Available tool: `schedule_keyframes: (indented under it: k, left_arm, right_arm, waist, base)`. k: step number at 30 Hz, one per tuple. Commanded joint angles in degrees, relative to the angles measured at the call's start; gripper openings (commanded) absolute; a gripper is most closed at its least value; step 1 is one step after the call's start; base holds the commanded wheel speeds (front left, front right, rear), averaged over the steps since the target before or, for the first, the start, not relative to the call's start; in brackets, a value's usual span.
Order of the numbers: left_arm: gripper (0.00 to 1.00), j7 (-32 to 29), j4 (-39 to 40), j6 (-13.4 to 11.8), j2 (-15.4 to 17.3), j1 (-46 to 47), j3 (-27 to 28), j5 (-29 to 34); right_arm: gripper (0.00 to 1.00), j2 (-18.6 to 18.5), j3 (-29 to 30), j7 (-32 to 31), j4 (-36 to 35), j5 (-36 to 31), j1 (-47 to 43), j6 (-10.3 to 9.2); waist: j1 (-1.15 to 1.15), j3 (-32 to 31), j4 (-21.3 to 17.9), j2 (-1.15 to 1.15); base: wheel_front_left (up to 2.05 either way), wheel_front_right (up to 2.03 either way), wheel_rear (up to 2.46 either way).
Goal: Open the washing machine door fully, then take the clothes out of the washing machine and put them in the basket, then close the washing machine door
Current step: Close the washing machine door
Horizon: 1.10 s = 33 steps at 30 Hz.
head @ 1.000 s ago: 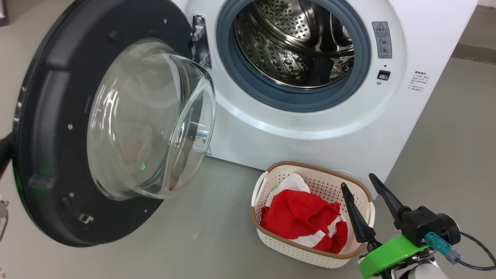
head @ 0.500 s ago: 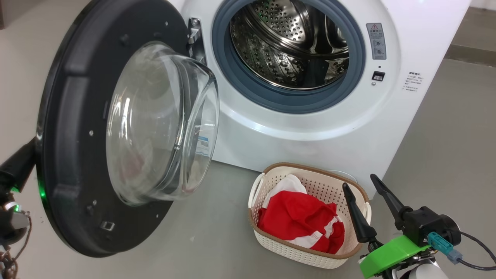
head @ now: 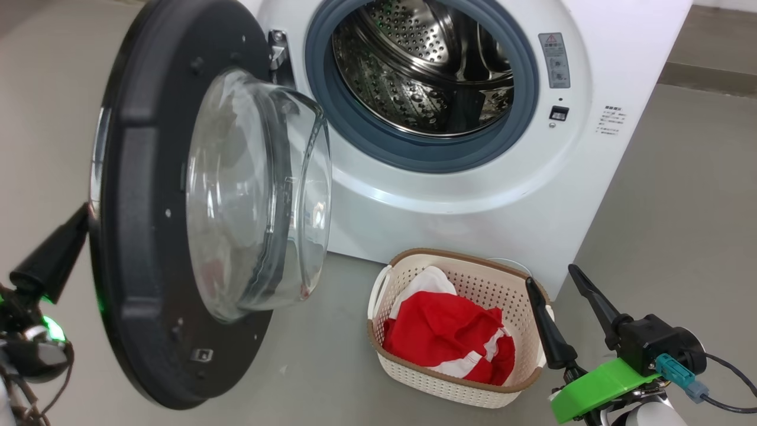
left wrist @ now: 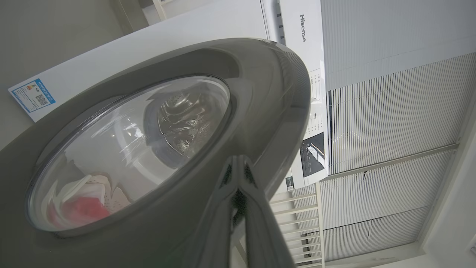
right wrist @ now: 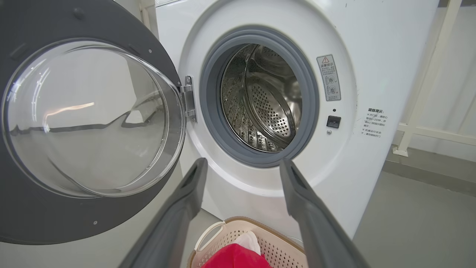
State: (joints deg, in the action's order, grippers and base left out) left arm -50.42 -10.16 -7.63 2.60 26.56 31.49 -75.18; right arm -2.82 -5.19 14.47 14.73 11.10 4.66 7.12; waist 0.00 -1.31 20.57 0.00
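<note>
Leftmost in the head view, the left hand [head: 77, 228] reaches up from the lower corner, and its dark tip meets the outer edge of the washing machine door [head: 136, 236]. From the left wrist view this hand [left wrist: 237, 160] has its two fingers pressed flat together with nothing between them, and they lie against the door's [left wrist: 260, 93] glossy outer rim. Red and white cloth [left wrist: 80, 210] shows through the glass there, and a blue sticker [left wrist: 32, 96] sits low on the white front.

The door stands swung out on its hinge at the left of the opening, roughly at a right angle to the front, with its clear glass bowl [head: 254, 195] bulging toward the machine. To its right the washing machine [head: 449, 195] is open: inside the grey rubber ring [head: 331, 118], the perforated steel drum [head: 426, 65] shows bare metal.

Below the opening, the basket [head: 437, 378] sits on the floor [head: 680, 207] just in front of the machine's lower right corner. The clothes [head: 443, 331] lie bunched inside it, red with white stripes and a white part toward the back.

Just right of the basket, the right hand [head: 551, 275] hovers with its fingers spread well apart and holds nothing. In its own wrist view the right hand [right wrist: 242, 162] points at the machine's front, and the basket [right wrist: 219, 230] is below it.
</note>
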Motion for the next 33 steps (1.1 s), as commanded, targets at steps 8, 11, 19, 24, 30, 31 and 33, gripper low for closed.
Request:
schedule_keyframes:
  k: [8,11,19,24,30,31,33]
  left_arm:
    - [0.0,0.24,6.74,-1.38,0.37,-3.82,-2.1,-3.51]
    - [0.0,1.13,8.12,-1.69,0.32,-5.53,-3.62,-5.54]
    - [0.0,6.01,11.04,-1.72,0.29,-9.84,-9.76,-10.71]
    - [0.0,9.17,12.1,-0.87,0.29,-12.34,-12.7,-13.31]
    - [0.0,12.28,12.52,0.21,0.29,-14.08,-14.88,-15.8]
    - [0.0,12.64,12.61,0.36,0.29,-14.23,-15.05,-16.2]
    - [0.0,13.23,12.81,0.61,0.28,-14.5,-15.39,-16.84]
  right_arm:
    - [1.0,-0.06,-1.15,0.52,-1.79,1.22,0.63,0.36]
    - [1.0,-0.06,-1.4,0.52,-2.12,1.5,0.59,0.36]
    - [1.0,-0.06,-1.64,0.52,-2.35,1.72,0.46,0.36]
    - [1.0,-0.06,-1.7,0.52,-2.67,1.93,0.57,0.36]
    - [1.0,-0.06,-1.62,0.52,-2.82,1.86,0.69,0.36]
    - [1.0,-0.06,-1.58,0.52,-2.82,1.82,0.72,0.36]
    - [1.0,-0.06,-1.5,0.52,-2.83,1.73,0.87,0.36]
  waist:
    - [0.0,-0.62,-1.47,0.0]
    - [0.0,-0.7,-2.04,0.0]
    - [0.0,-0.76,-3.41,0.0]
    - [0.0,-0.47,-4.56,0.0]
    - [0.0,0.08,-6.12,0.0]
    - [0.0,0.2,-6.38,0.0]
    - [0.0,0.47,-6.95,0.0]
  base:
    - [0.0,0.0,0.0]
    - [0.0,0.0,0.0]
    - [0.0,0.0,0.0]
    - [0.0,0.0,0.0]
    - [0.0,0.0,0.0]
    - [0.0,0.0,0.0]
    - [0.0,0.0,0.0]
